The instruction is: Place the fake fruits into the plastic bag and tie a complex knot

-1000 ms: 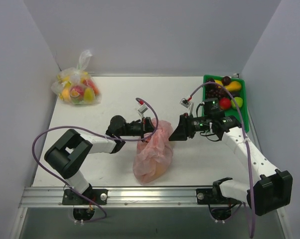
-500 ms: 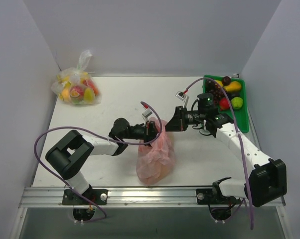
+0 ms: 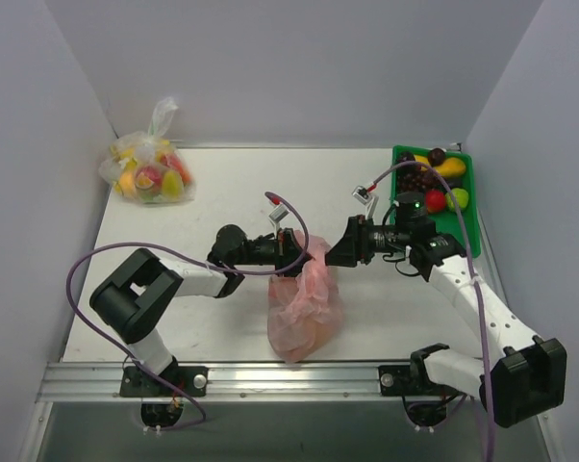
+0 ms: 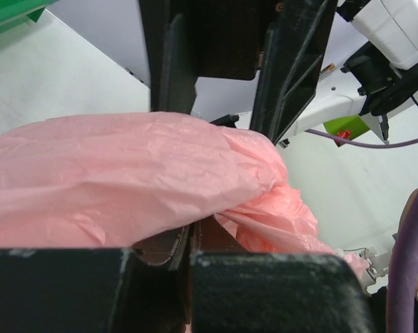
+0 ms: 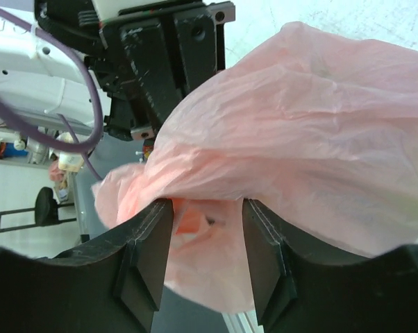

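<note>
The plastic bag (image 3: 304, 306) hangs from my left gripper over the table (image 3: 193, 318), just to the 6 o'clock side of its middle. Its crumpled top is drawn up toward 12 o'clock, between my two hands. A dull orange tint shows through its lower half, and I cannot tell what it is.

My left gripper (image 3: 294, 252) reaches the bag's top from 9 o'clock. Its jaws are pressed tight together, and in my left wrist view a fold of the pink film comes out from between them and billows up over the fingers.

My right gripper (image 3: 333, 252) meets the same bunched top from 3 o'clock, nearly nose to nose with the left. Its jaws stand part-way apart. In my right wrist view the pink film is beyond both fingertips (image 5: 148, 257) and shows through the gap, but the jaws are not closed on it.

The fake fruits (image 3: 435, 200) that I can make out lie in the green tray (image 3: 472, 214) at 2 o'clock on the table: a banana, a red apple, a green apple and dark grapes. My right forearm crosses the tray's near end.

Well apart, in the 10 o'clock corner, sits a clear bag (image 3: 147, 175) of yellow and red fruit.
</note>
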Controlling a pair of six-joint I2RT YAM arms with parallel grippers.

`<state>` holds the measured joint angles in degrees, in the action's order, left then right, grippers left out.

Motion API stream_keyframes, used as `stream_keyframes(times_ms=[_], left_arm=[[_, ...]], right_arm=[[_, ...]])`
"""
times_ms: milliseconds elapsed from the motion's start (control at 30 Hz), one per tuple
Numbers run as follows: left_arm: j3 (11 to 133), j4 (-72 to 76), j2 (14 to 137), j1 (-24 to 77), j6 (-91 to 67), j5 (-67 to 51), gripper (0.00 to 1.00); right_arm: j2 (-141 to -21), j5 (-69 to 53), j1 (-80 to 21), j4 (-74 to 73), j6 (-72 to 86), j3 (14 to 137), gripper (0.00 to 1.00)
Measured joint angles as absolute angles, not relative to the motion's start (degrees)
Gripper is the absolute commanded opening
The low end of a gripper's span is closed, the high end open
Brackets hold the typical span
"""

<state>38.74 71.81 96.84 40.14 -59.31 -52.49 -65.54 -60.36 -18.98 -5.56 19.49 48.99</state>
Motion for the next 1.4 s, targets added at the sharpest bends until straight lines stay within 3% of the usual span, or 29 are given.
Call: stream_keyframes(times_ms=[500, 800, 933, 1133, 1400], left_arm=[[39.6, 71.8, 96.8, 42.4, -59.5, -52.6, 0.0], [40.8, 72.5, 98.3, 45.9, -60.6, -52.2, 0.0], [42.0, 72.6, 100.0, 45.9, -60.9, -51.2, 0.07], [43.1, 73.1, 101.3, 45.6, -60.9, -49.3, 0.1], [43.2, 73.2, 101.3, 45.5, -60.9, -49.4, 0.08]], right_arm=[[-61.2, -62.7, -16.2, -14.7, 15.0, 48.1, 0.46], [-63.9, -62.8, -19.6, -9.5, 18.7, 45.6, 0.53], [-64.0, -62.9, -19.8, -5.5, 22.1, 43.4, 0.54], [-64.0, -62.9, -20.3, -1.3, 25.6, 41.9, 0.47], [-64.2, -63.4, -16.9, -13.2, 14.2, 45.7, 0.67]])
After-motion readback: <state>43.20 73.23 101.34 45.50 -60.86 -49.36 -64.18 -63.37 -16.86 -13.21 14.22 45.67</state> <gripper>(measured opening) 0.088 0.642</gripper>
